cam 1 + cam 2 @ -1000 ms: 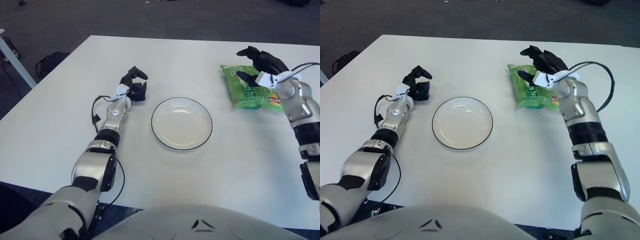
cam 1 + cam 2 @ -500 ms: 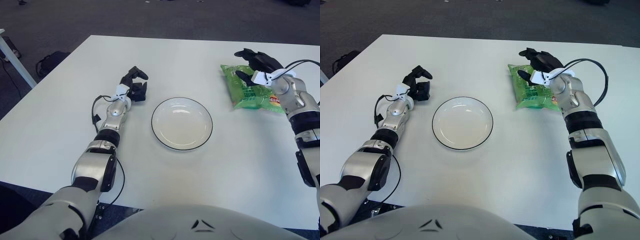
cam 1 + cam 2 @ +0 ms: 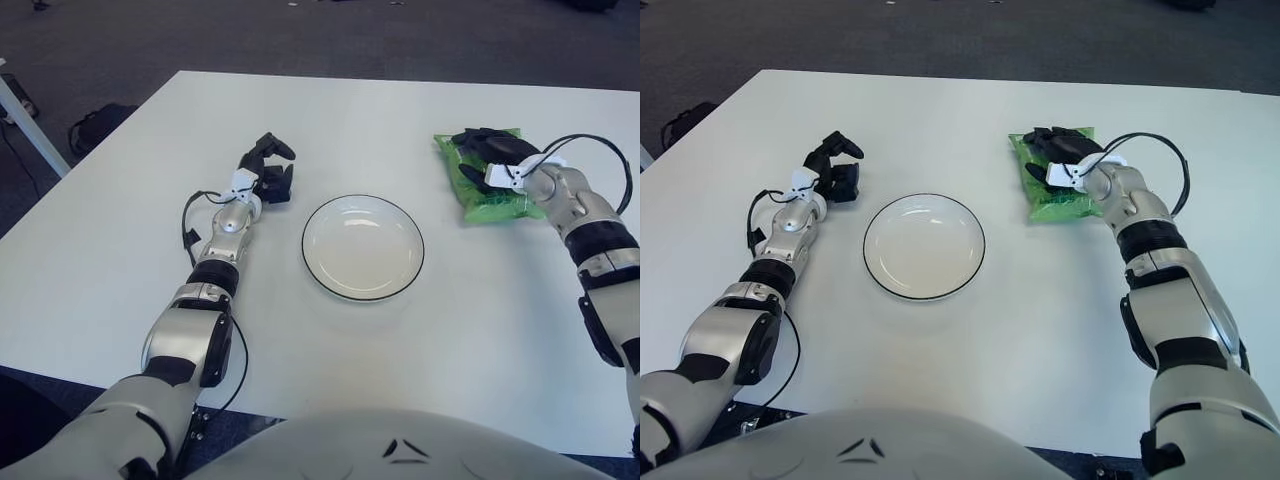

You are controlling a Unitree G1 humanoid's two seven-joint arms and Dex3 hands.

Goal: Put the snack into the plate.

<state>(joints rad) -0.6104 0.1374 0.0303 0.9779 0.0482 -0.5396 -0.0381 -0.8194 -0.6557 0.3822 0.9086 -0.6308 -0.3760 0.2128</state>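
Honestly nothing readable here: the green snack bag point(image 3: 1060, 196) has some printing on it, but it's mostly under the right hand point(image 3: 1058, 155) and too small to make out, and the plate point(image 3: 924, 246) and table point(image 3: 960, 110) carry no markings.

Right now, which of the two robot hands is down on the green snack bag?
The right robot hand: its dark fingers lie over the green snack bag, right of the plate. The left robot hand shows left of the plate, holding nothing.
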